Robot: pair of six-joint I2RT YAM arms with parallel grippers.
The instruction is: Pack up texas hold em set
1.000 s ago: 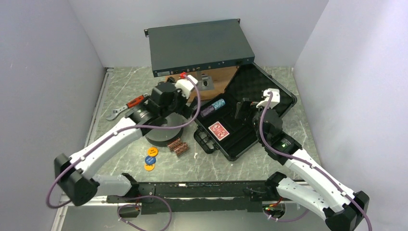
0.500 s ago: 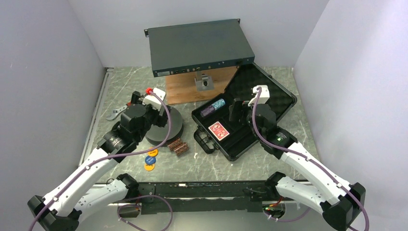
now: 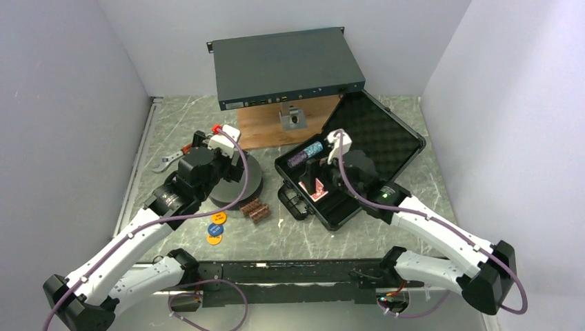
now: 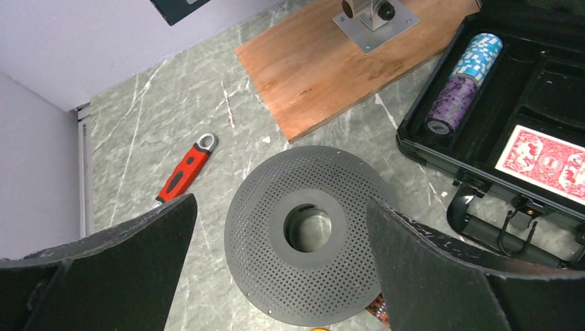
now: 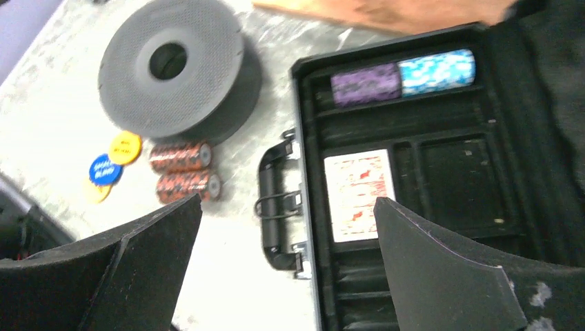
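Red-backed deck (image 5: 359, 195) below right hand (image 3: 313, 172)

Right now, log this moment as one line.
case open | inside: purple stack, teal stack, card deck | on table: brown stacks, discs | left jaws open over spool | right jaws open over case

Black case (image 5: 455, 169), red-backed deck (image 5: 359, 195), striped purple stack (image 5: 365, 84), striped teal stack (image 5: 437, 70).

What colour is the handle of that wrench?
The wrench handle is red, clearest in the left wrist view.
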